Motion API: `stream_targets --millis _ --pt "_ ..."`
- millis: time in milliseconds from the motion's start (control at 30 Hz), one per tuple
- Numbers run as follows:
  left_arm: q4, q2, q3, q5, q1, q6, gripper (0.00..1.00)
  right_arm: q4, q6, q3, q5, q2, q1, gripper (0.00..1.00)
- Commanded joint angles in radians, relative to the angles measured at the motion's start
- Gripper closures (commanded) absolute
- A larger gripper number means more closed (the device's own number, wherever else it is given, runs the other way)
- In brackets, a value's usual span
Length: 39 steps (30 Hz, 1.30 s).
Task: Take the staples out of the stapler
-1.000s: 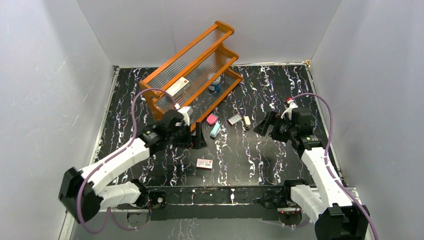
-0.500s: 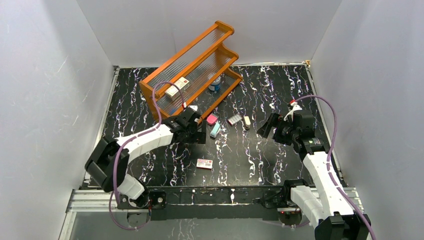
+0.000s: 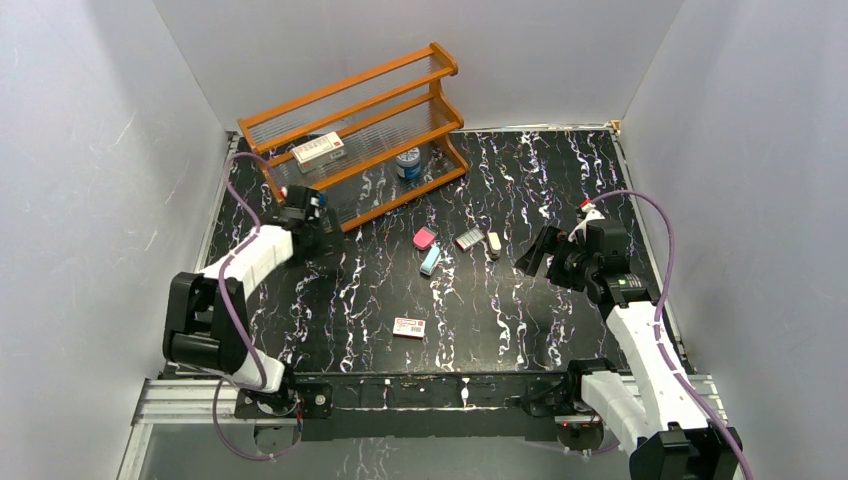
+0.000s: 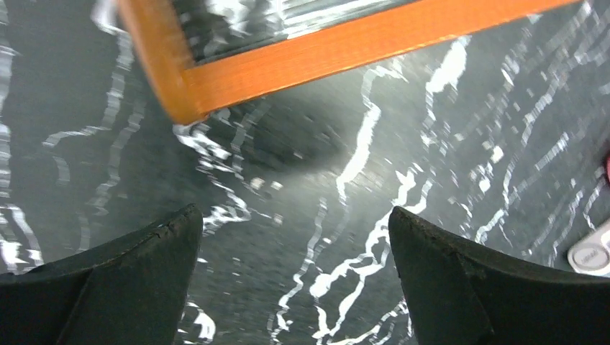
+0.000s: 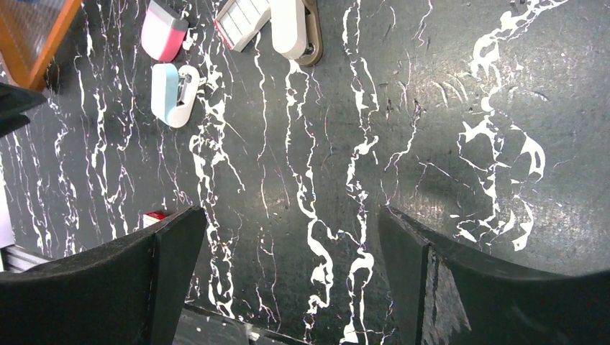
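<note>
The light-blue stapler [image 3: 430, 261] lies closed on the black marbled table, just below a small pink block [image 3: 424, 238]. It also shows in the right wrist view [image 5: 173, 93]. My left gripper [image 3: 322, 243] is open and empty, low over the table by the near left corner of the orange rack [image 4: 345, 54], well left of the stapler. In its wrist view the gripper [image 4: 295, 269] has only bare table between the fingers. My right gripper [image 3: 535, 256] is open and empty, right of the stapler, over bare table [image 5: 291, 269].
The orange three-shelf rack [image 3: 350, 125] stands at the back left, holding a white box [image 3: 318, 150] and a blue-lidded jar [image 3: 407, 163]. A grey ridged piece [image 3: 468, 239] and a beige mini stapler [image 3: 494, 243] lie right of the pink block. A white red-labelled box [image 3: 408, 327] lies near the front.
The orange rack has swung round and shifted to the back left. My left gripper has moved from beside the stapler to the left, by the rack's corner. The right arm has barely moved.
</note>
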Motion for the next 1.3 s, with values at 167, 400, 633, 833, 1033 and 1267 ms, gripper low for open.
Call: stream_targets --millis 167,400,633,833,1033,1267 --pt "-0.052 0.155 0.187 0.113 0.271 0.107 0.03 -0.027 -0.015 0.055 0.016 -0.009 -0.003 0.01" --pt "0.114 -0.046 -0.022 0.435 0.272 0.051 0.04 -0.015 -0.013 0.021 0.017 -0.030 -0.003 0.01" --pt "0.224 -0.067 -0.127 0.454 0.249 0.008 0.04 0.013 -0.003 0.012 -0.016 0.003 -0.004 0.01" --pt "0.311 0.077 -0.047 0.328 0.249 -0.005 0.04 0.019 -0.001 0.020 -0.016 0.026 -0.005 0.01" --pt "0.362 0.199 0.076 0.198 0.293 0.008 0.03 0.005 0.000 0.031 -0.011 0.025 -0.004 0.01" --pt "0.333 0.437 0.332 0.346 0.376 0.053 0.04 -0.020 -0.012 0.026 0.002 0.006 -0.005 0.01"
